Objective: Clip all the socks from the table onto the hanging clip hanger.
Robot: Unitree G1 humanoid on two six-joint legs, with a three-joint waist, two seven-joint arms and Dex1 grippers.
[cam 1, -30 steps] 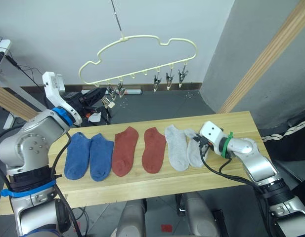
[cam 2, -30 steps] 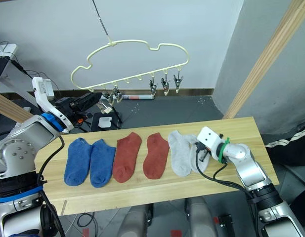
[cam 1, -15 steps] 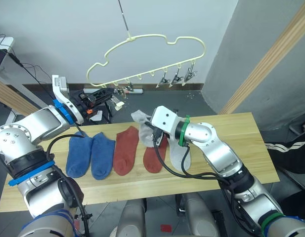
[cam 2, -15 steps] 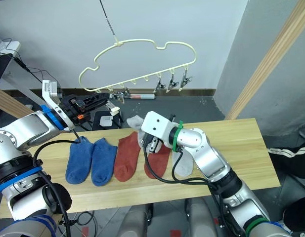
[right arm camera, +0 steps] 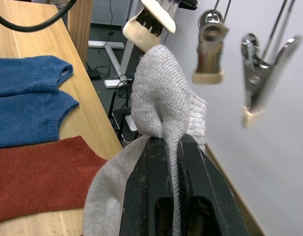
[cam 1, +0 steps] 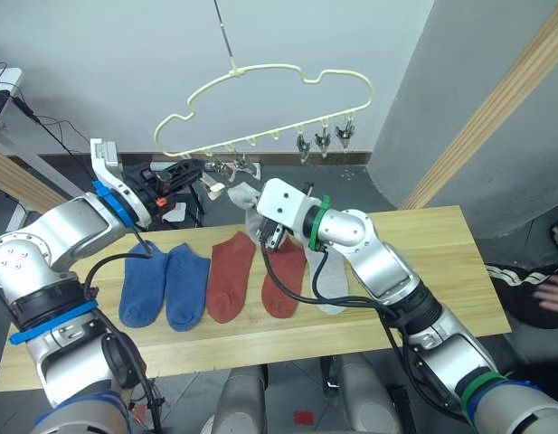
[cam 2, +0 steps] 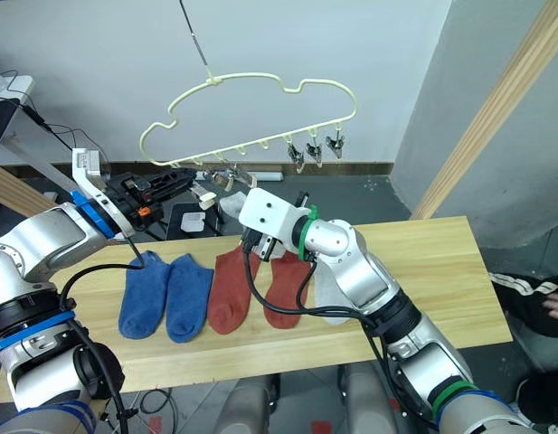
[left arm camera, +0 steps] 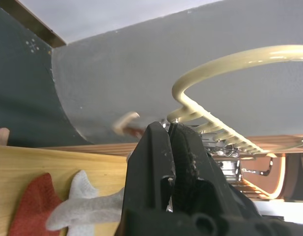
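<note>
Pinching a soft ribbed light grey ankle sock (right arm camera: 163, 110) between its closed black fingers, the right pincer (right arm camera: 172, 147) lifts it off the pale grainy wooden tabletop (cam 1: 423, 271) beneath the thin cloud-shaped pale-yellow wire clip hanger (cam 1: 260, 104), while the left pincer (left arm camera: 168, 140), fingers pressed together, partly hides a metal clip.

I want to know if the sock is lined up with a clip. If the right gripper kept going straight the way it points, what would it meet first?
Probably the cream-tipped clip just beyond the grey sock that the right gripper pinches; depth is hard to judge.
</note>
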